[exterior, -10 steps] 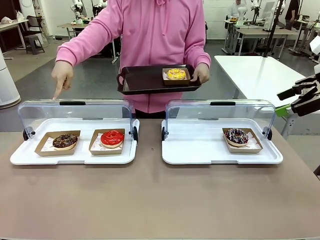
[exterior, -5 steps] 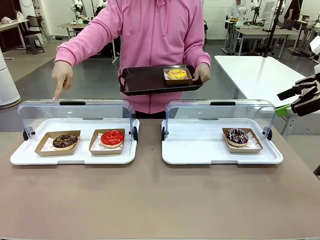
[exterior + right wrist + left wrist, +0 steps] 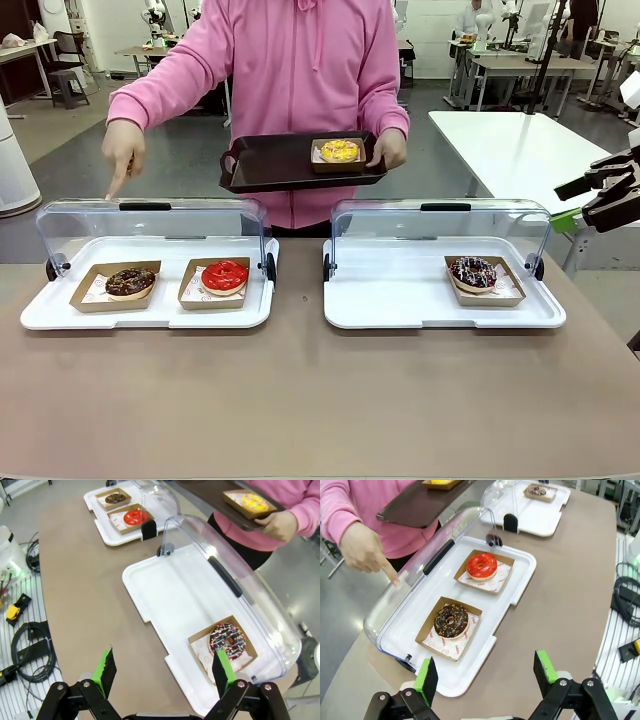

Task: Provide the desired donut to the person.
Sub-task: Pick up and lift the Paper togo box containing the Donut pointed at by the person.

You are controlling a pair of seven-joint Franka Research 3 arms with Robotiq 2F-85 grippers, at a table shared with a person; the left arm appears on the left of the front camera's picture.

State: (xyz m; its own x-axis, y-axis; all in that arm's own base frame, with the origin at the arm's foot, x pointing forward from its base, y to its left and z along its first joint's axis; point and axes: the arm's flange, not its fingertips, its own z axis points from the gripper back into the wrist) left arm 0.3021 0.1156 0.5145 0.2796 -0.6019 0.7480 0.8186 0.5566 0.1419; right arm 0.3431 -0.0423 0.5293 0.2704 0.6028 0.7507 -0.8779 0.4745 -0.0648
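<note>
We see both tools released — left tool (image 3: 485, 666), right tool (image 3: 163, 672) — and bare brown surface (image 3: 320, 400) along the near edge. The person's hand (image 3: 122, 150) points, apparently, at the round chocolate donut (image 3: 130, 282) in its cardboard tray (image 3: 88, 300).

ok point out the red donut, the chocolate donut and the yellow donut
red donut (image 3: 225, 285), front view, icing on its near side
chocolate donut (image 3: 131, 290), front view, icing on its near side
yellow donut (image 3: 340, 156), front view, icing on its near side
</note>
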